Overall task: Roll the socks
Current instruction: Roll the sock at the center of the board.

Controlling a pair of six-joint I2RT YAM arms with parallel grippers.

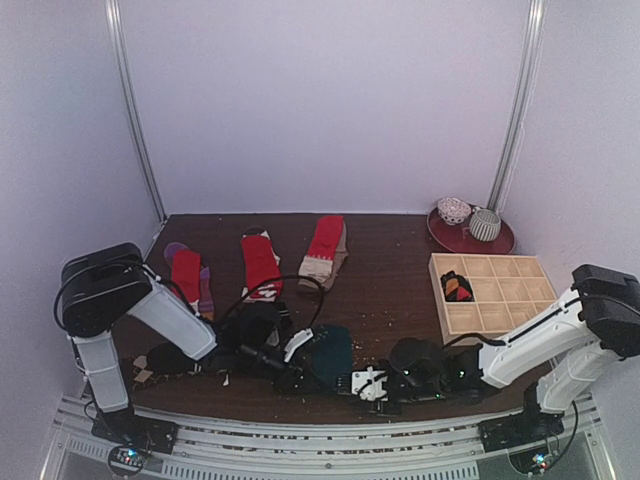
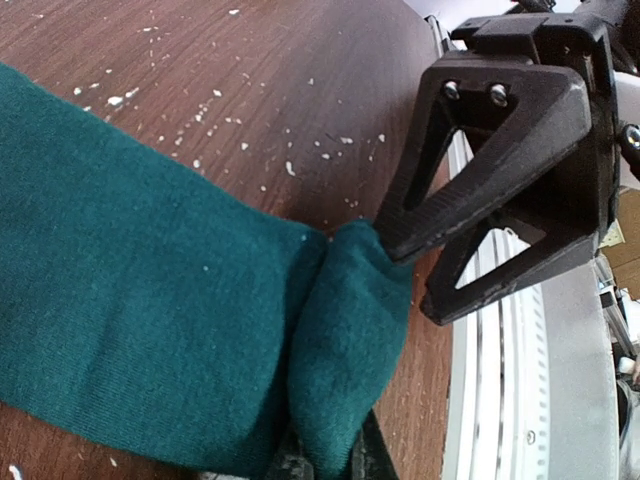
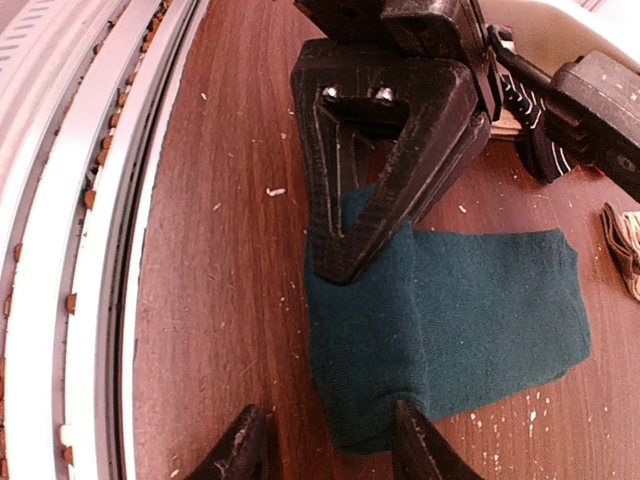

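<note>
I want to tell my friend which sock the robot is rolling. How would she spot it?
Find the dark wooden table and follow its near edge to the middle. The sock lies there, partly folded. It's dark teal, while the three socks laid out behind it are mostly red.

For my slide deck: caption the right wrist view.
Left hand pinching the folded dark teal fabric sock on the brown wooden table, open right hand straddling its near corner.
</note>
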